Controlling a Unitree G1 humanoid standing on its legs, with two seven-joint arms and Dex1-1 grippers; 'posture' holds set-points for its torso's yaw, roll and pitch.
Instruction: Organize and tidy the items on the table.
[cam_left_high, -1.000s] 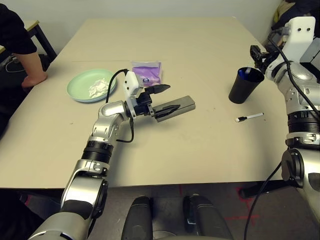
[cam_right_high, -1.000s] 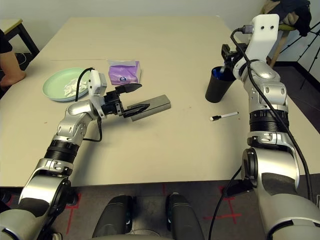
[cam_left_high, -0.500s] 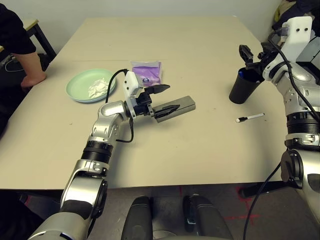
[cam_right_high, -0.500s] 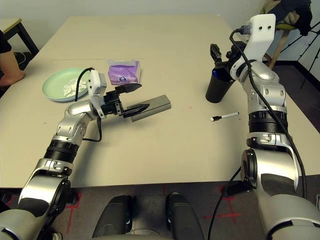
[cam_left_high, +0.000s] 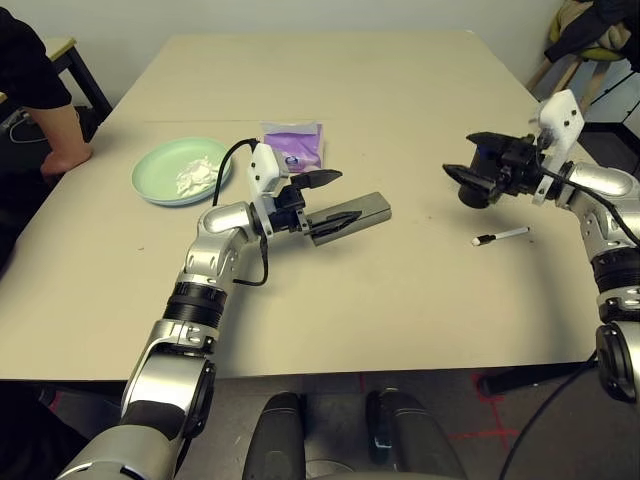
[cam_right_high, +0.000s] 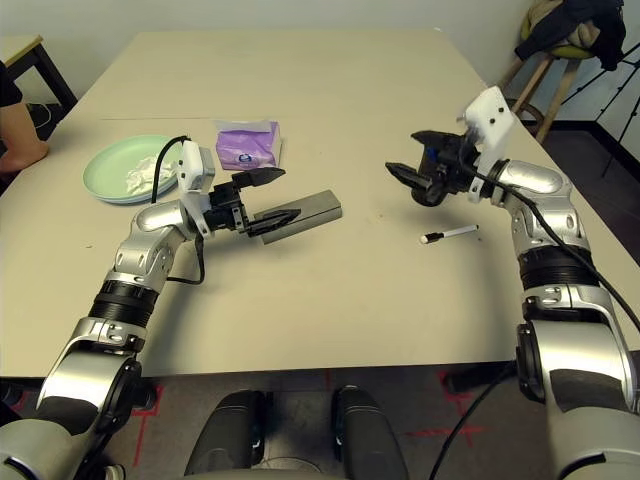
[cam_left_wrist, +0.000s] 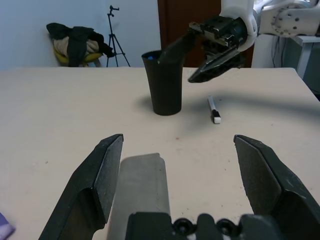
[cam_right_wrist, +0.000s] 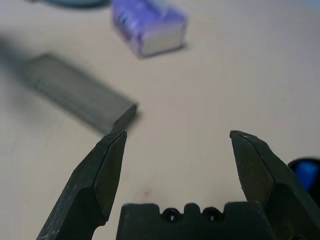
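Silver jointed arms, black cables, black two-fingered hands

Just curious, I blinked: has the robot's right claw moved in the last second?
Yes. The right gripper has swung down from above the black cup to beside it, open.

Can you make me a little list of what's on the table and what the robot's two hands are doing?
plate: pale green plate on the robot's left side, with a crumpled white tissue on it
tissue pack: purple tissue pack beyond the left gripper
case: grey glasses case lying flat mid-table
left gripper: left gripper jaws open, over the near end of the case
cup: black cup standing upright
right gripper: right gripper jaws open, beside the cup
marker: white marker lying near the cup
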